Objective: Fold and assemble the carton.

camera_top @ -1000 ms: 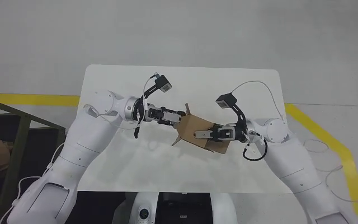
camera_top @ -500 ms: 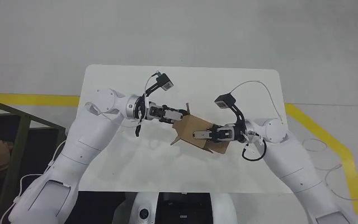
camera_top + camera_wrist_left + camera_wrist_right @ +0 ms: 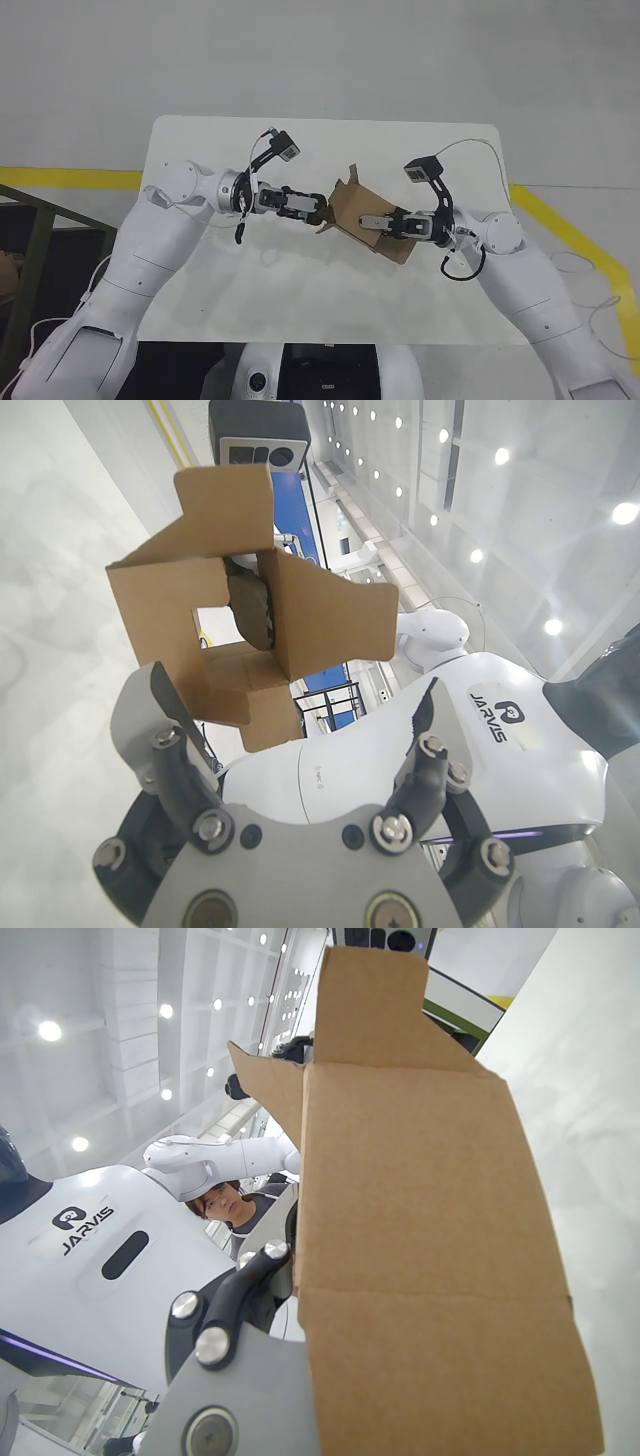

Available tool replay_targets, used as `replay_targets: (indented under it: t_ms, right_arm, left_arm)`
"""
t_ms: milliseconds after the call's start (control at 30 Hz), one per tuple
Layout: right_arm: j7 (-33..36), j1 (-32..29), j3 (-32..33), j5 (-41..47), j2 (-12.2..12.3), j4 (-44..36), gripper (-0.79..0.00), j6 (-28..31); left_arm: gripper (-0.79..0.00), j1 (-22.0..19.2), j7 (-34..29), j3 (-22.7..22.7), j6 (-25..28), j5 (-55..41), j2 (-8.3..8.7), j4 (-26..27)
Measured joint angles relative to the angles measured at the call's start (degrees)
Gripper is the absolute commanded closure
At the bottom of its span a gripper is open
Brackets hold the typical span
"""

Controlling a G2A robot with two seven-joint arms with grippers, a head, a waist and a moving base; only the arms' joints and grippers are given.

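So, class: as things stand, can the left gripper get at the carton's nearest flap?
Probably yes. The left gripper is open, a flap of the carton hangs just ahead of it with nothing between, and the right gripper holds the carton up.

**Top view:** camera above the arms, looking down on the white rectangular table [image 3: 200, 290], framing both arms and the brown corrugated-cardboard carton [image 3: 365, 213] between them.

**Left wrist view:** set behind the left gripper [image 3: 295, 680], tilted up toward the ceiling, with the carton [image 3: 150, 600] near.

**Right wrist view:** pressed close to the carton [image 3: 425, 1203], apparently facing the opposite way.

All three share the carton. Each wrist view also catches the other arm's black box-shaped camera [image 3: 257, 430] [image 3: 382, 937].
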State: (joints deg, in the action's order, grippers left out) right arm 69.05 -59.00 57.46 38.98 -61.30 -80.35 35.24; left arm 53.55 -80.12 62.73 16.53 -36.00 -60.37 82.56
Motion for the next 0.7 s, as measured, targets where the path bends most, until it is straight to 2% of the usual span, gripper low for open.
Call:
replay_targets:
  t_ms: [133, 267, 367, 700]
  right_arm:
    - [-0.3, -0.3, 0.2, 1.5, 0.0, 0.1, 0.000, 0.3]
    - [0.5, -0.5, 0.1, 3.9, -0.1, 0.0, 0.000, -0.5]
    - [1.3, -0.5, 0.1, 4.6, -0.1, 0.4, 0.000, -1.3]
    - [4.0, 0.0, -1.9, 6.4, -0.8, 1.7, 0.000, -4.0]
  left_arm:
    - [-0.785, 0.6, 0.4, 0.6, 0.5, 0.5, 0.13, 0.9]
    - [-0.785, 1.3, 2.0, 1.6, 5.6, 1.7, 0.18, 2.4]
    - [-0.785, 1.5, 3.0, 2.0, 6.5, 4.0, 0.32, 3.0]
    - [-0.785, 0.3, 2.5, 0.4, 10.0, 4.1, -0.14, 3.6]
